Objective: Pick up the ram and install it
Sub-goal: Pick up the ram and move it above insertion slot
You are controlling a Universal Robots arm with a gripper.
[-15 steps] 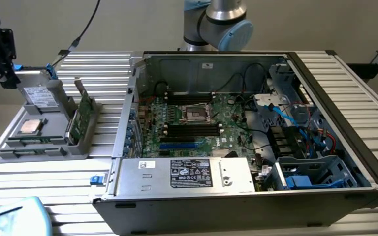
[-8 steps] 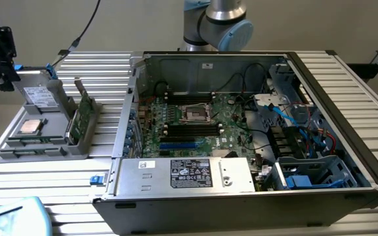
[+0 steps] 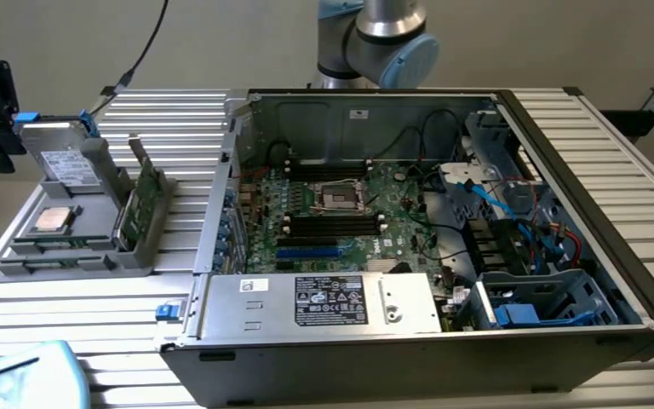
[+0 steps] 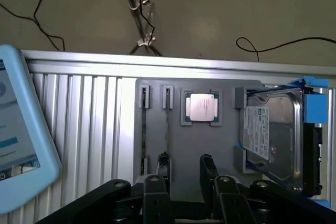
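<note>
Ribbed aluminium tabletop [image 3: 100, 298], grey holder [image 4: 189, 145] on it, and the gripper [image 4: 185, 165] hovers jaws wide and empty over the ram [image 4: 167, 129], standing on edge in its slot, long axis parallel to the fingers [image 4: 208, 163], hugging one fingertip rather than centred between them.

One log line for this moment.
black fingers: open, empty | over grey plastic parts tray | thin dark-green ram stick: standing in tray slot, not held

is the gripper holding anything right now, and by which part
Nothing is held: the gripper is open, and the ram stands in the gray tray.
</note>
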